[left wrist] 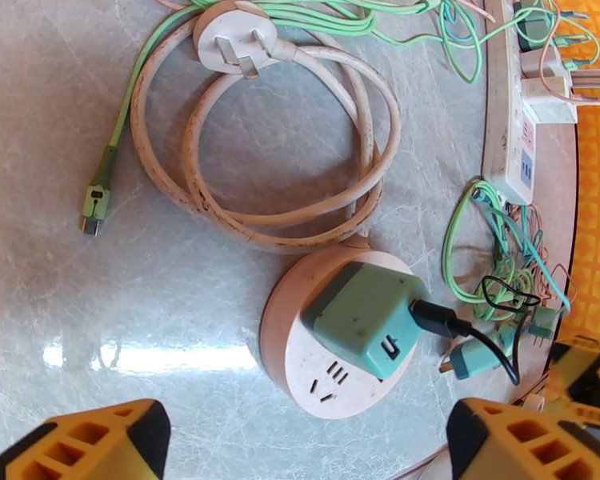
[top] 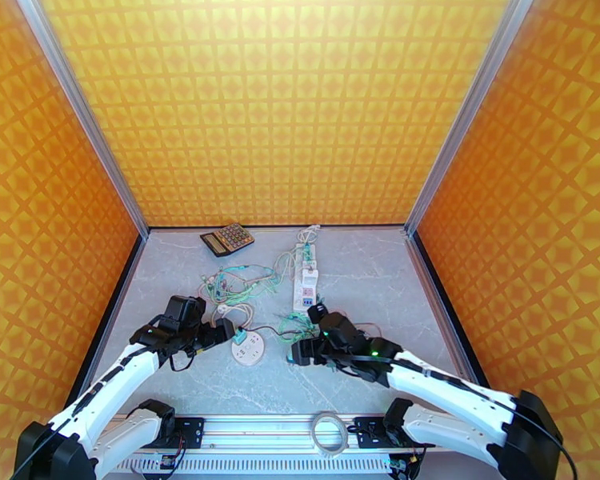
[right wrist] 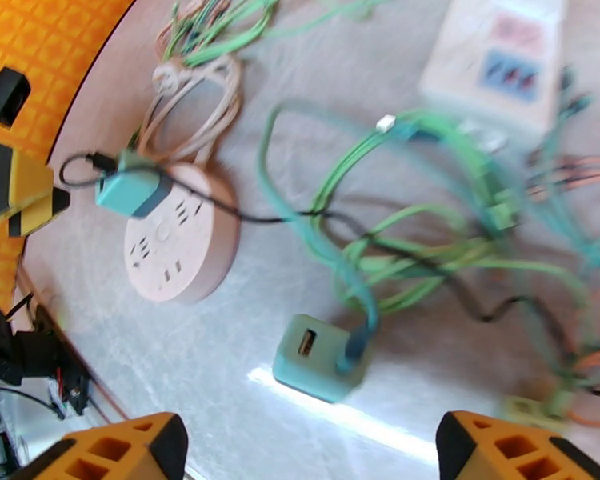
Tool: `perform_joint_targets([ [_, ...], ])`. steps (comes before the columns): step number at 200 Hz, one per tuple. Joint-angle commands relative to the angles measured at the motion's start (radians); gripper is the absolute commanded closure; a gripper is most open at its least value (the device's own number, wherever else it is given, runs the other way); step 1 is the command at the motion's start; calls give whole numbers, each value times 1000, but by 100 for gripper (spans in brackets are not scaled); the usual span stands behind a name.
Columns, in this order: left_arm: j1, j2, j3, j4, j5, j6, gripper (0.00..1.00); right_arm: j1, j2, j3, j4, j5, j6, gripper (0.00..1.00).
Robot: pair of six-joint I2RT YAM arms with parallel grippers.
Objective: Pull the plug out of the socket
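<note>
Grey marbled surface (top: 380, 266), orange walls (top: 284, 98) on three sides. The round socket (left wrist: 296, 358) lies just ahead of the left claw (left wrist: 308, 430), fingers wide apart, and the teal plug (left wrist: 368, 314) is seated in it nearer the right finger. The right claw (right wrist: 308, 446) is likewise spread and grips nothing. Judgement: close squarely on the plug body, not its black lead (left wrist: 476, 338), and pull straight up. There is open room on the left finger's side, but green wires (left wrist: 492, 258) crowd beyond the right finger.

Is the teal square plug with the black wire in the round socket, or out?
In. The teal square plug sits against the face of the round pinkish socket, with no prongs showing.
</note>
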Motion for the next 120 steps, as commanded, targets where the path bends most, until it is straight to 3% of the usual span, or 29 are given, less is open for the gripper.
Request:
perform_joint_targets([
  [1,-16,12,25,-17,-23,83,13,0,29,79,-110,62,-88,14],
  [25,-50,50,30,12,-27,103,24,0,85,124,-62,-22,-119,12],
  [53,-136,168,78,5,-102,152,25,0,139,153,-11,-78,-129,2],
  [120,-224,362,218,-20,-242,273,27,-1,178,145,72,-173,-119,2],
])
